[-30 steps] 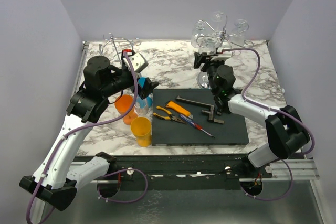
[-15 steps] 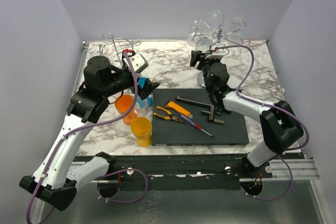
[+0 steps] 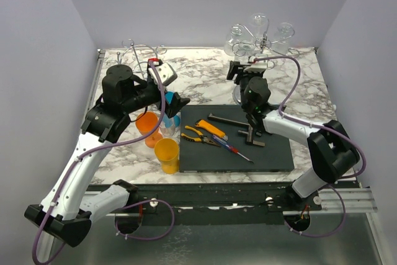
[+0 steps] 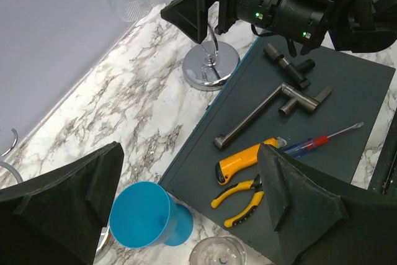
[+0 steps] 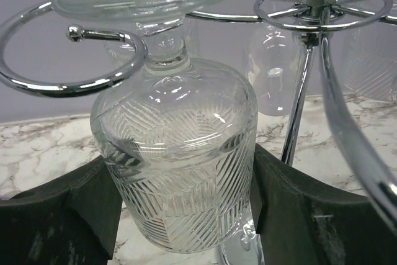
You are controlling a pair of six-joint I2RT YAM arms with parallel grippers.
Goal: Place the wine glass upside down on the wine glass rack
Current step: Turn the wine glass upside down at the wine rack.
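A clear ribbed wine glass [image 5: 180, 153] hangs upside down, its stem just outside a chrome ring of the wine glass rack [image 5: 37, 85] and its foot above the ring. My right gripper [image 5: 186, 212] is shut on the bowl, with a pad against each side. From above, the right gripper [image 3: 243, 69] is at the rack [image 3: 260, 40] at the back right, where several other glasses hang. My left gripper [image 3: 173, 103] is open and empty, hovering over a blue cup [image 4: 146, 215] and a clear glass [image 4: 217, 254].
A dark mat [image 3: 273, 147] holds yellow pliers [image 3: 197, 136], a yellow knife, a screwdriver and a metal T-wrench [image 3: 239, 122]. An orange cup and a yellow cup stand left of the mat. A second chrome rack [image 3: 139, 51] stands at the back left. The rack's round base [image 4: 211, 66] is beside the mat.
The right gripper, the glass and the rack top swayed left, then came back right. The left gripper shifted slightly to the right.
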